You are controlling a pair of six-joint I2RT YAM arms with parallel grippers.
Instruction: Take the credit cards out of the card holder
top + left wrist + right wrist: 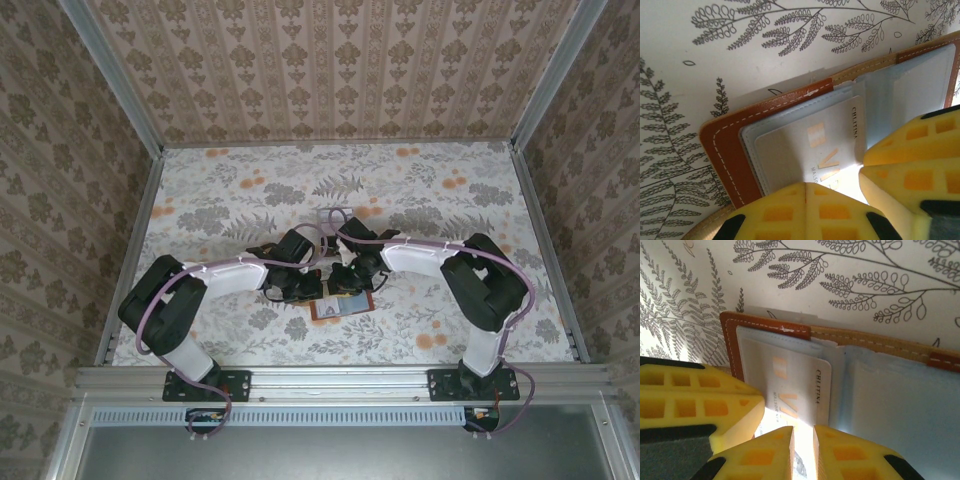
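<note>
The card holder (pixel 343 308), a reddish-brown leather wallet (pixel 727 150) with grey-blue pocket panels (pixel 900 405), lies open on the table between both arms. A pale grey credit card (pixel 810 145) with gold letters sits partly out of its left pocket, and the same card (pixel 795 380) shows in the right wrist view. My left gripper (pixel 807 184) is shut, its yellow tips at the card. My right gripper (pixel 803 429) is at the card too, its jaws a narrow gap apart. Both grippers (pixel 305 288) (pixel 352 280) nearly touch.
A small clear tray (pixel 333 215) lies behind the wallet toward the table's far side. The floral tablecloth (pixel 450 200) spreads out on all sides. Patterned walls and metal rails (pixel 140 230) enclose the table.
</note>
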